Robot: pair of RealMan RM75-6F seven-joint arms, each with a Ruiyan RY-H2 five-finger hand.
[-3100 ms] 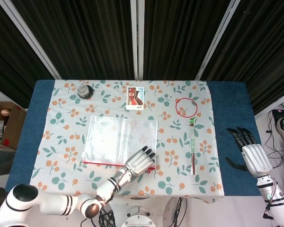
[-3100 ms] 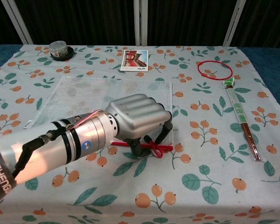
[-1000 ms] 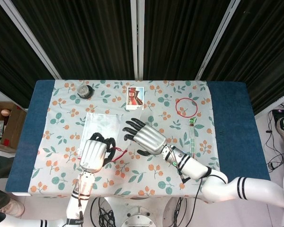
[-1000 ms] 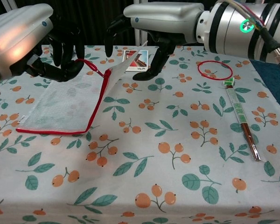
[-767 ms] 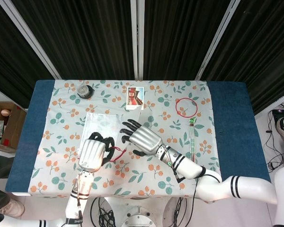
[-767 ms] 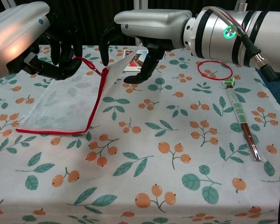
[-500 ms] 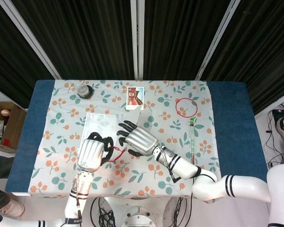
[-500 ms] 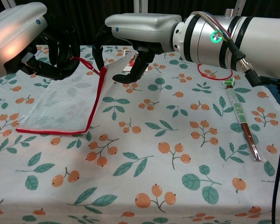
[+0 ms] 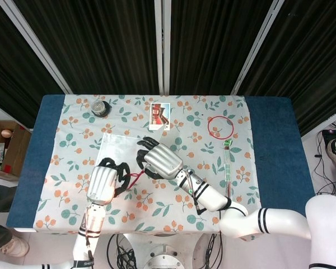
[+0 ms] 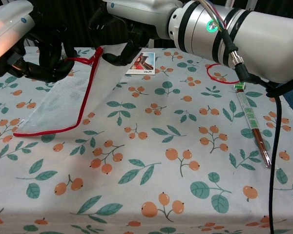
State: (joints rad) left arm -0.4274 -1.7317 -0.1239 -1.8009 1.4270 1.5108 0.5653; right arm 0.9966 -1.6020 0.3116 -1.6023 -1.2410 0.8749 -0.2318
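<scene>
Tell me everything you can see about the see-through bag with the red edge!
The mesh bag is flat, whitish and see-through, like fine netting, with a red zipper edge round it. Its near corner is lifted off the flowery tablecloth, while the far end lies flat. The left hand grips the red pull loop at the raised corner with curled dark fingers. The right hand holds the bag at the same raised corner. Nothing shows inside it.
</scene>
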